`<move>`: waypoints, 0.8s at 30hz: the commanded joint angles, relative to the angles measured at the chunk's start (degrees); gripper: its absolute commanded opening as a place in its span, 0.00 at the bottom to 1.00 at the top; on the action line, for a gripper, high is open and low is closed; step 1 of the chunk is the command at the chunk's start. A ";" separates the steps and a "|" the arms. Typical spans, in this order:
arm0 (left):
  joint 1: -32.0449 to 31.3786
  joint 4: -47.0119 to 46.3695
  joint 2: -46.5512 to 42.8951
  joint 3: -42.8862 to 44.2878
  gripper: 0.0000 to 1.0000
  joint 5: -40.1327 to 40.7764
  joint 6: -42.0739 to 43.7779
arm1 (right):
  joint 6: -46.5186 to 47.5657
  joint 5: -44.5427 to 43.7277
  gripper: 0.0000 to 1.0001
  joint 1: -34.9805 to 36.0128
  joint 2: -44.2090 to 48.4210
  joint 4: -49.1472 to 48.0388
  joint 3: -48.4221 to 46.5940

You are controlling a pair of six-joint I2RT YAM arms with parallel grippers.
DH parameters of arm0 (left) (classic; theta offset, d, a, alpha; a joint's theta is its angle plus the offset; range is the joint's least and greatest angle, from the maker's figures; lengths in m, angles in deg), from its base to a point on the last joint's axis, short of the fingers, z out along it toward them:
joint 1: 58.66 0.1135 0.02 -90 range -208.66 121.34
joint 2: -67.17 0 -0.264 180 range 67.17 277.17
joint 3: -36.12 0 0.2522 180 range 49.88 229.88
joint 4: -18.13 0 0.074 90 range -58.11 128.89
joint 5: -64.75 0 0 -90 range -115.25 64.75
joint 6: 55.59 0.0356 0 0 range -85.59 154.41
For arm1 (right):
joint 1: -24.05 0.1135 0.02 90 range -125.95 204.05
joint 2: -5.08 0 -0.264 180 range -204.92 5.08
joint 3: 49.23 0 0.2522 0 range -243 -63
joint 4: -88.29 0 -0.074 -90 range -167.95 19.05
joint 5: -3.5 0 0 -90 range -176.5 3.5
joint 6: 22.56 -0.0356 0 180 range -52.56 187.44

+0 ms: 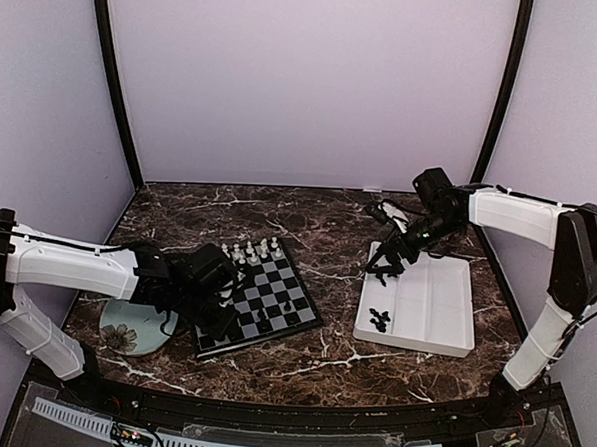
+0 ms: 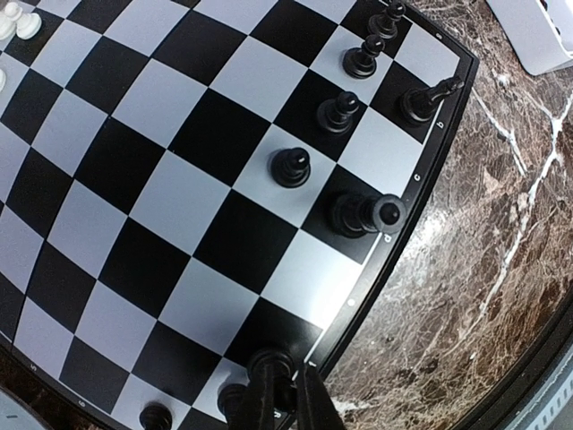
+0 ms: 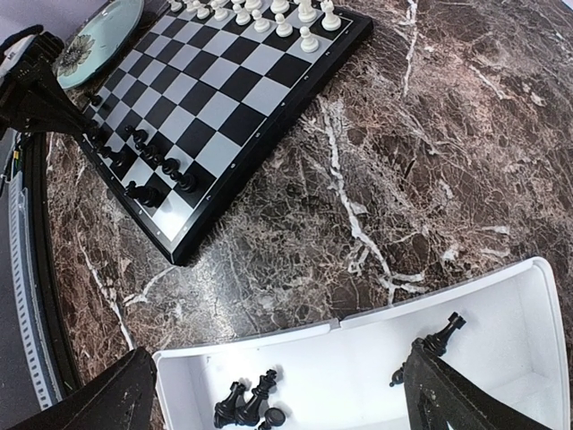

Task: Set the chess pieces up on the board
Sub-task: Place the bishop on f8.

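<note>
From above, the board (image 1: 275, 292) lies on the marble tabletop (image 1: 328, 235) in front of the left arm, with white chessmen (image 1: 252, 251) lined along its far edge. The left hand (image 1: 224, 305) is low over its near-left corner, and a pale-green plate (image 1: 122, 334) shows partly under that arm. To the right sits a white compartment tray (image 1: 445, 291). A small heap of black chessmen (image 1: 379, 319) lies in its left compartment, the other compartments look bare, and the right hand (image 1: 386, 271) hangs over the tray's far-left corner. In the left wrist view, the fingers (image 2: 313, 412) are drawn almost together on what looks like one black chessman (image 2: 269, 362), down at an edge square beside the border. More black men stand spread along that side of the board, two just beside the fingers. The step in hand seems to be seating this piece in the black back rank. The next move would call for opening just enough to let go without knocking its neighbours. In the right wrist view, the right hand is spread wide and holds nothing. Below it in the tray, a few black men lie together and one more lies apart by the right finger. Its next move is likely a descent to pinch a single piece
</note>
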 commanded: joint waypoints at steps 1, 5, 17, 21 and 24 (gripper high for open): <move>-0.02 -1.56 0.07 -0.85 0.07 1.75 -0.28 | 0.69 -0.60 0.99 0.71 -0.82 0.27 -0.51; 0.08 -2.30 0.27 -0.98 0.07 2.11 -0.11 | 0.74 -0.86 0.98 0.77 -0.57 0.27 -0.23; 0.33 -2.13 0.66 -1.23 0.07 1.06 -0.21 | 0.97 -1.05 0.99 0.99 -0.71 0.35 -0.22; 0.33 -2.03 0.62 -1.47 0.13 0.90 -0.67 | 1.05 -0.96 0.98 1.08 -0.83 0.35 -0.13; 0.33 -1.70 0.78 -1.36 0.19 0.74 -0.83 | 1.13 -0.96 0.99 1.15 -0.75 0.37 -0.05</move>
